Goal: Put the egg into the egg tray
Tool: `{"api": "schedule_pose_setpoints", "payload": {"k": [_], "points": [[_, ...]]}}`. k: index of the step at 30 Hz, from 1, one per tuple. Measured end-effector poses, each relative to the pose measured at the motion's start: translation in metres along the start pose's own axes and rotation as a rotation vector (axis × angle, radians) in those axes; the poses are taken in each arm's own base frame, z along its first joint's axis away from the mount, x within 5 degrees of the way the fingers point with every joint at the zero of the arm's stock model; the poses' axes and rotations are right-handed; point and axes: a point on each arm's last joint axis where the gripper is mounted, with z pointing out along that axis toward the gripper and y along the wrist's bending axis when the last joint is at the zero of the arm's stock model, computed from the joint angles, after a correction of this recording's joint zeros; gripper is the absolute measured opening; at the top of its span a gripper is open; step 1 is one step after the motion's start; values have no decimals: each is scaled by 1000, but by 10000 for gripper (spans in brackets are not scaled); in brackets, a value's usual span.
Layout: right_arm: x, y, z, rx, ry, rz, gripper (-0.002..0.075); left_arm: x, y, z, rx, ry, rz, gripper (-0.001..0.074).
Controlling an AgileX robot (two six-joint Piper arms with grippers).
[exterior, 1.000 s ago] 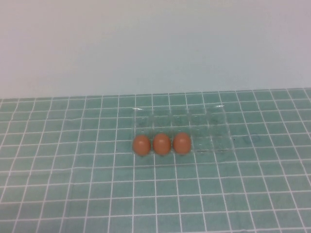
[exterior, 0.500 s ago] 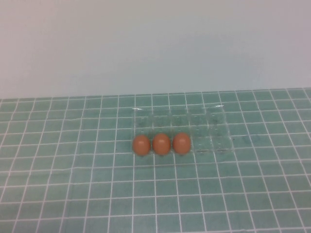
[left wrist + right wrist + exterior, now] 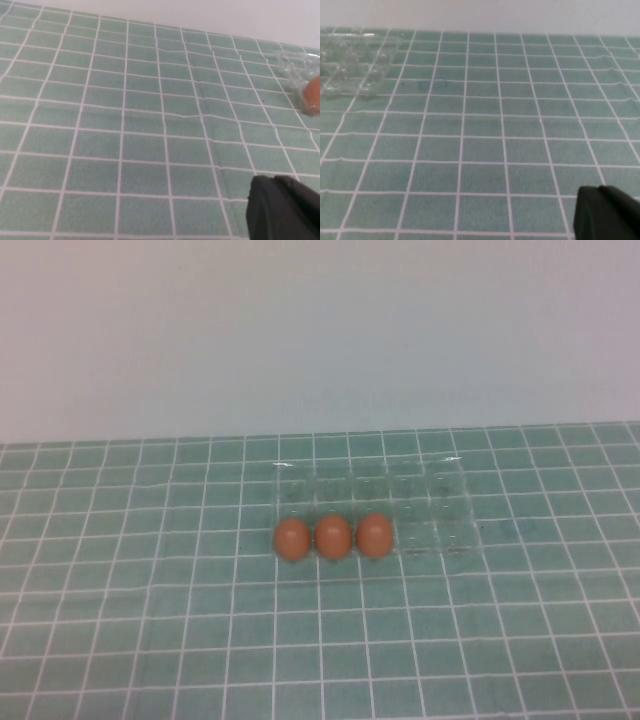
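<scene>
The clear plastic egg tray [image 3: 440, 505] lies on the green grid mat, mid table. Three alike orange-brown eggs [image 3: 292, 538], [image 3: 333, 536], [image 3: 374, 535] sit side by side along its near row, at the left end. The other cups look empty. Neither arm shows in the high view. My left gripper [image 3: 272, 182] is a dark shut tip low over bare mat, well away from the tray [image 3: 295, 65] and one egg [image 3: 312, 92]. My right gripper [image 3: 600, 192] is likewise shut and empty over bare mat, far from the tray [image 3: 350, 60].
The green mat with white grid lines [image 3: 150, 620] covers the whole table. A plain pale wall [image 3: 320, 330] rises behind its far edge. Nothing else stands on the mat.
</scene>
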Motion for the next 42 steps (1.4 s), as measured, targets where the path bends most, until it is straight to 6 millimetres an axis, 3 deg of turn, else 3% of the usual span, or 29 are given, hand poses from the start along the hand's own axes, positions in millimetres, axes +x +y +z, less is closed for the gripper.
{"api": "schedule_pose_setpoints", "payload": {"k": [42], "points": [[0, -2, 0, 42, 1, 16, -1, 0, 0, 0, 0, 0, 0, -1]]}}
